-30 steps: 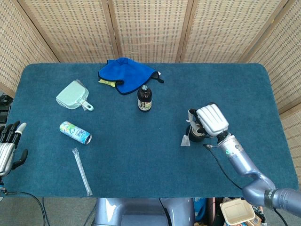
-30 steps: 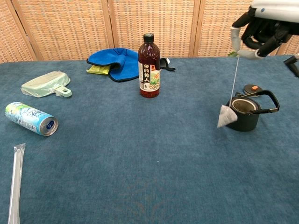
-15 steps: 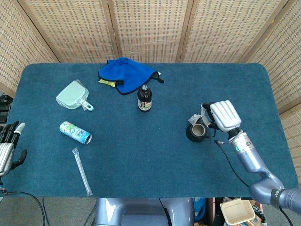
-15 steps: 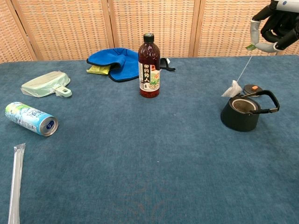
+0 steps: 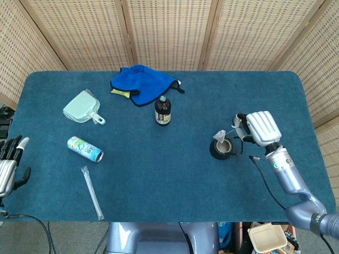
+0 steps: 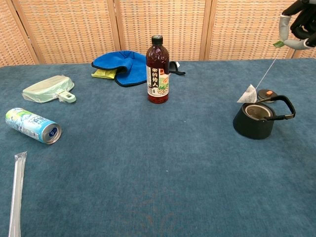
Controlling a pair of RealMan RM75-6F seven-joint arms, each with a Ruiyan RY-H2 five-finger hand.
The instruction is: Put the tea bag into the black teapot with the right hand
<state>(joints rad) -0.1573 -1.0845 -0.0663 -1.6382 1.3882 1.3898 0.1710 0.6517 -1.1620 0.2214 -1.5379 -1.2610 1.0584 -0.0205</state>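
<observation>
Fingers [image 6: 285,30] pinching tea bag [image 6: 248,94] string

Illegible characters on bottle [image 6: 157,69] label

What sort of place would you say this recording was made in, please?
Probably a staged robot test area rather than a home: a table covered in blue carpet-like cloth, woven rattan screens closing it off behind, and unrelated props spread out, such as a dustpan, a can and a black teapot.
</observation>
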